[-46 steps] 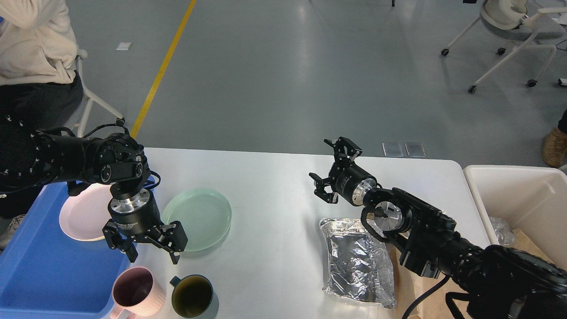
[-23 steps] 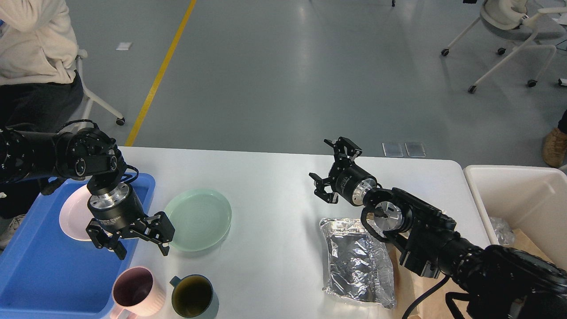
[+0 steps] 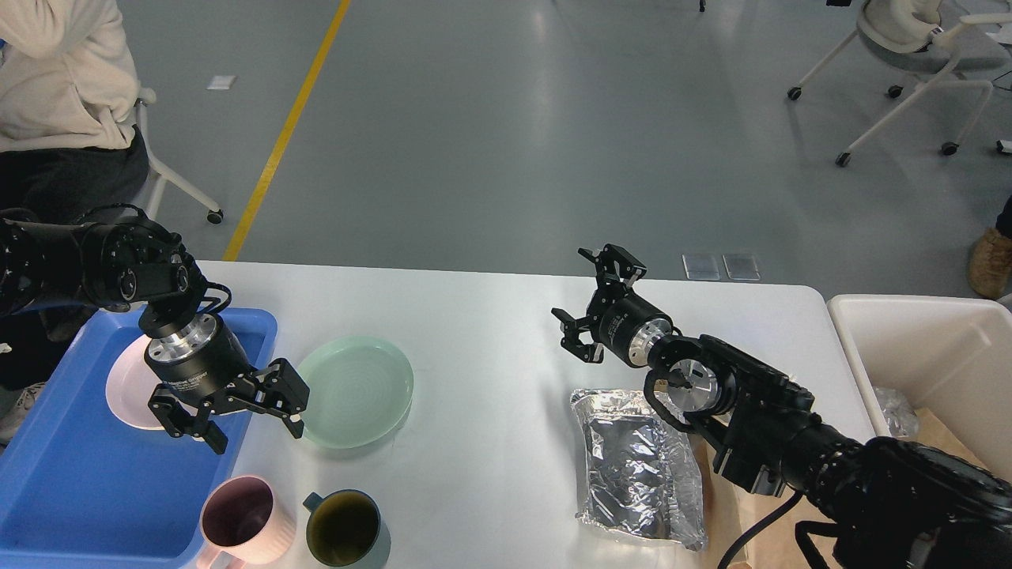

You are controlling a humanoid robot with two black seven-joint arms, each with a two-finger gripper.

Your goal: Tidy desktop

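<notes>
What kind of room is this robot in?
Probably a lab or workshop, not a home. The floor is bare grey with a yellow line painted on it, wheeled office chairs stand about, and the dishes sit on a plain white table like a practice setup.

My two black arms, as I see them from the head camera.
Each ends in a silver collar behind a black two-finger gripper, left gripper (image 3: 235,415) and right gripper (image 3: 593,304); thin black cables loop beside the wrists.

place: lab or test hall | floor: grey coated floor (image 3: 514,142) with yellow line (image 3: 288,126) | furniture: wheeled chairs (image 3: 909,55) | seated person (image 3: 55,79) beside white bench (image 3: 490,332)
</notes>
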